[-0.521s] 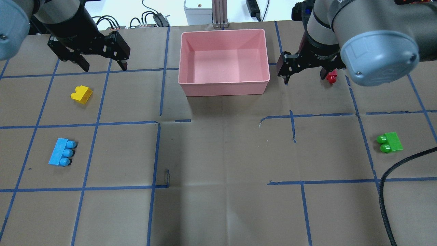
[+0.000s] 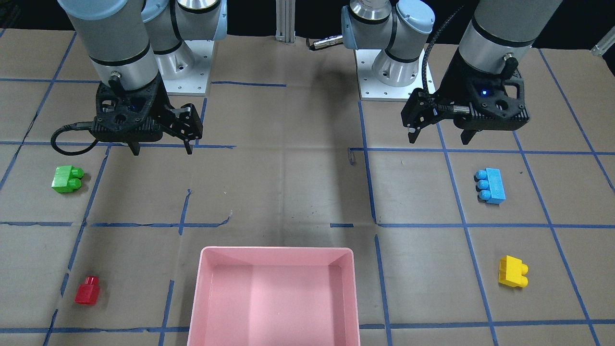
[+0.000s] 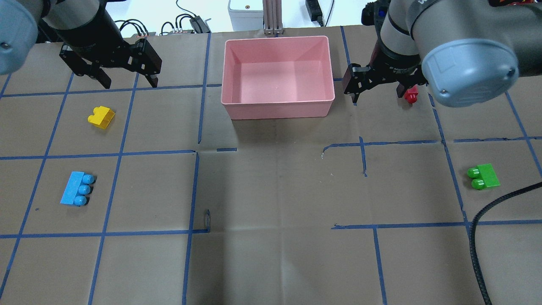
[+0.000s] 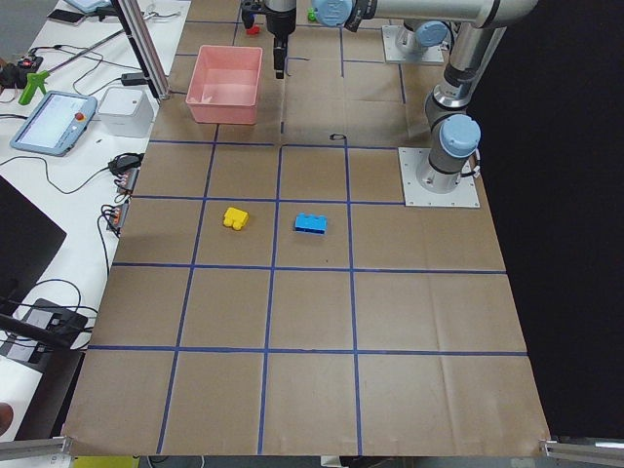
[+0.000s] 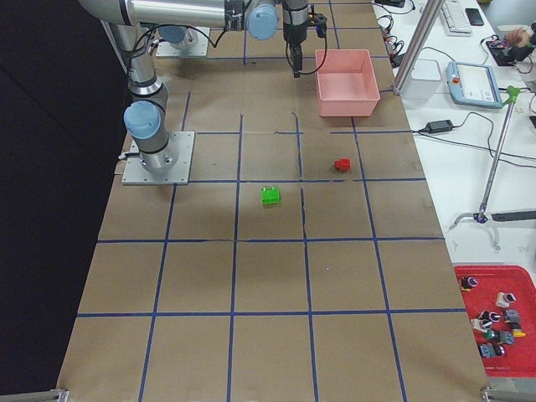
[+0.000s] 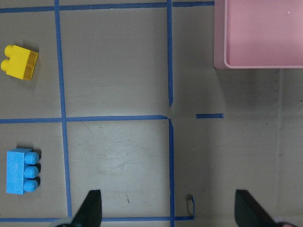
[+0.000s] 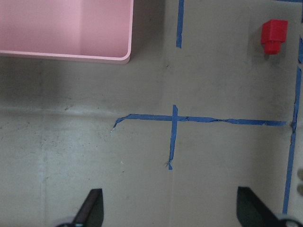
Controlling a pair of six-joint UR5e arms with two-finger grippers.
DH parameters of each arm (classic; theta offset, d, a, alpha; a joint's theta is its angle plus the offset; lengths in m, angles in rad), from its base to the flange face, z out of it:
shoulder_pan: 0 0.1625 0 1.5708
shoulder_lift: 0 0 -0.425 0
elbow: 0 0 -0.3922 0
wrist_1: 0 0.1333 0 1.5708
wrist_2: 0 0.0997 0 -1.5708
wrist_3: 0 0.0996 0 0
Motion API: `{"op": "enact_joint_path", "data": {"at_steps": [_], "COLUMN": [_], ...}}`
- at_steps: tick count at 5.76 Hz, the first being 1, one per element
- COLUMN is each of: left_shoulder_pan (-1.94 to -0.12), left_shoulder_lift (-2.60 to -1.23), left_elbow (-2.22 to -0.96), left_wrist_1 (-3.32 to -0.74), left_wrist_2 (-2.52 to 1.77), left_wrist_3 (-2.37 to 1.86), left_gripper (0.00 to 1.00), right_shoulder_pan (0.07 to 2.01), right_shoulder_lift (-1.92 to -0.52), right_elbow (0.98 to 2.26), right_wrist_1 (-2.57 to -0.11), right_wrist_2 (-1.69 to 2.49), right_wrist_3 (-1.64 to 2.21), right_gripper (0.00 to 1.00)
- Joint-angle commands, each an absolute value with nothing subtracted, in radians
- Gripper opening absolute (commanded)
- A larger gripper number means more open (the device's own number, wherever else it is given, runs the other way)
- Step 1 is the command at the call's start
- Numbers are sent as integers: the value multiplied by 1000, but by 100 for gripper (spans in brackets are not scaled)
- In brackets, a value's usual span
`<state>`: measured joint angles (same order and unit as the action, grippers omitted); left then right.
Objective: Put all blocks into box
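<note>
The pink box (image 3: 277, 108) stands empty at the table's far middle; it also shows in the front view (image 2: 276, 250). The yellow block (image 3: 101, 117) and the light blue block (image 3: 77, 188) lie on the left. The red block (image 3: 410, 95) lies right of the box, and the green block (image 3: 484, 176) lies nearer on the right. My left gripper (image 3: 127, 82) is open and empty, held high, left of the box and beyond the yellow block. My right gripper (image 3: 378, 96) is open and empty, held high between the box and the red block. The red block also shows in the right wrist view (image 7: 273, 35).
A black cable (image 3: 482, 237) curves over the table's near right corner. Cables and a grey unit (image 3: 245, 10) lie beyond the far edge. The two arm bases (image 2: 394, 72) stand on the robot's side. Blue tape lines grid the brown table cover.
Both grippers have stayed in place in the overhead view. The blocks and the box have not moved.
</note>
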<state>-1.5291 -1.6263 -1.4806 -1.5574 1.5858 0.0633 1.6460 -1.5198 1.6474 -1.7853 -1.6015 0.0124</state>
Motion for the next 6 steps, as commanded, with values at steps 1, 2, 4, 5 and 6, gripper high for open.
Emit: {"op": "enact_joint_path", "data": {"at_steps": [1, 2, 4, 5, 6], "left_shoulder_pan": [-1523, -1494, -1212, -1049, -938], "left_shoulder_lift": [-1617, -1611, -1594, -1612, -1614], "left_elbow": [-1492, -1506, -1516, -1523, -1558], "left_wrist_1": [-1557, -1559, -1565, -1572, -1551], "left_wrist_2": [1582, 1592, 1592, 1591, 1591], "left_wrist_3": [77, 122, 475, 685, 874], "left_gripper": [99, 99, 99, 99, 99], "right_shoulder_pan": [1646, 1646, 1646, 1646, 1643], "right_shoulder_lift": [-1520, -1516, -1509, -1509, -1509], "right_elbow": [1649, 1651, 1649, 1643, 1643], "right_wrist_1": [-1779, -1778, -1789, -1790, -1795], "right_wrist_2": [-1601, -1601, -1601, -1600, -1597], "right_wrist_3": [12, 12, 11, 6, -4], "right_gripper": [100, 100, 100, 100, 100]}}
